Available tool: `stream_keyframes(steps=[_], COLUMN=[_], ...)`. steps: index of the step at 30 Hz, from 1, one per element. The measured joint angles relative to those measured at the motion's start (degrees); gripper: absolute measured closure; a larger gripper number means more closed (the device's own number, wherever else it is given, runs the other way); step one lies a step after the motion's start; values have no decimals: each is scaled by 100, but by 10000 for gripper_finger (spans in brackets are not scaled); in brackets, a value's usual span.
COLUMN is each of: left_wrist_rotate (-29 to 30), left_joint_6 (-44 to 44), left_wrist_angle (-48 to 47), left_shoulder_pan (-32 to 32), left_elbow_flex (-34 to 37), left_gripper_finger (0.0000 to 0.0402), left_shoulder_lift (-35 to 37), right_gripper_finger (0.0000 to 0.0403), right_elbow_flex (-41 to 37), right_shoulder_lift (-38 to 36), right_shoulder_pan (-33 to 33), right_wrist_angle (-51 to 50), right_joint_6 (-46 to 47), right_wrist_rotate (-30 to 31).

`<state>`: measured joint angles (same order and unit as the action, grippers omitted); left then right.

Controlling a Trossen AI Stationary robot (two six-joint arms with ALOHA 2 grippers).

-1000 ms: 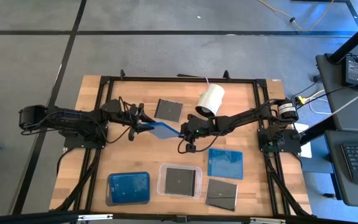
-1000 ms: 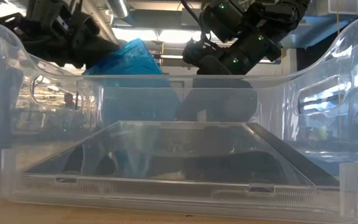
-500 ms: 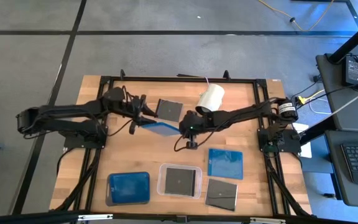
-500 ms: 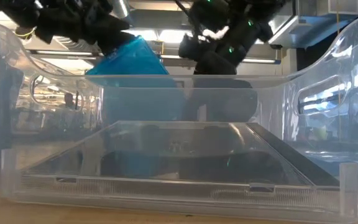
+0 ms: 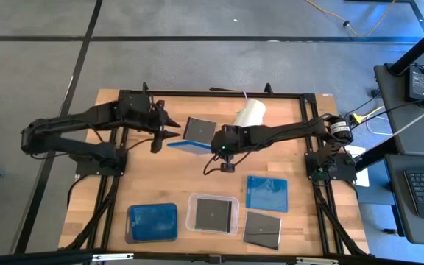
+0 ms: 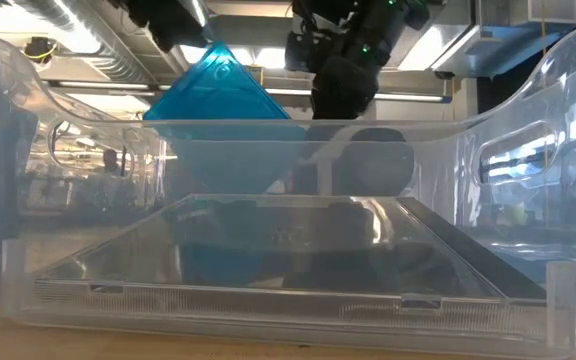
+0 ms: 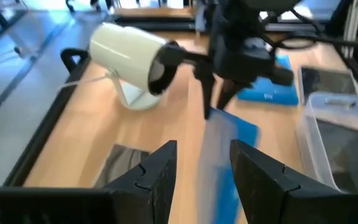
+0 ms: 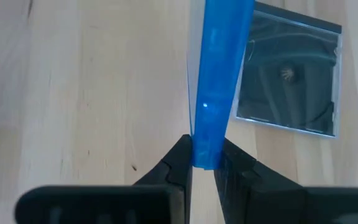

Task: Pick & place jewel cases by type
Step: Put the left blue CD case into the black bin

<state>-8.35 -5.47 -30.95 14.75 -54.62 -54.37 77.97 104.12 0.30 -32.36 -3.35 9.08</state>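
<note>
A: Pincers first. We see the right pincer [image 8: 204,163] clamped on the edge of a blue jewel case [image 5: 190,145], which hangs edge-up above the table [image 5: 160,184] near its middle. The wrist view shows both fingers pressed against the case's thin edge.

B: We agree. The left pincer [image 5: 169,125] sits just beside the same case, on its left; its fingers [image 7: 160,177] stand apart, with the case's free edge below and in front of them. They do not touch it.

A: In the low view the blue case [image 6: 218,95] shows as a tilted blue shape raised over the wood, seen across the wall of the clear tray [image 6: 288,270].

B: Other cases, as we log them: a dark jewel case [image 5: 199,129] lies flat just behind the held one, near the white cylinder [image 5: 249,115]. A second blue case [image 5: 266,193] lies flat at front right, with a dark case [image 5: 263,229] beside it at the front edge.

A: We note the clear tray [image 5: 213,214] at front centre holds a dark case. The dark grey tray [image 5: 152,222] to its left holds something blue.
</note>
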Motion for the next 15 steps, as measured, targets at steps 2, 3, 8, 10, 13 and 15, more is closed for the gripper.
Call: stream_keyframes(steps=[2, 3, 8, 10, 13, 15], left_wrist_rotate=[157, 275, 1027, 1179, 1171, 1106], left_joint_6=[4, 19, 312, 194, 174, 168], left_wrist_angle=[-166, -216, -320, -398, -408, -406], left_shoulder_pan=[-242, -372, -884, -998, -1090, -1127], left_elbow_flex=[-85, -121, -395, -534, -737, -836], left_gripper_finger=[256, 256, 256, 256, 256, 256], left_shoulder_lift=[-127, -208, -770, -985, -1238, -1356], right_gripper_finger=[350, 350, 350, 350, 350, 350], right_elbow_flex=[0, 0, 0, 0, 0, 0], right_shoulder_lift=[-2, -1, -2, -2, -2, -2], right_shoulder_pan=[-14, -20, -21, -17, -16, -16], right_wrist_angle=[5, 13, 79, 76, 70, 50], right_joint_6=[37, 68, 158, 179, 284, 307], right_wrist_rotate=[3, 3, 0, -5, -9, -9])
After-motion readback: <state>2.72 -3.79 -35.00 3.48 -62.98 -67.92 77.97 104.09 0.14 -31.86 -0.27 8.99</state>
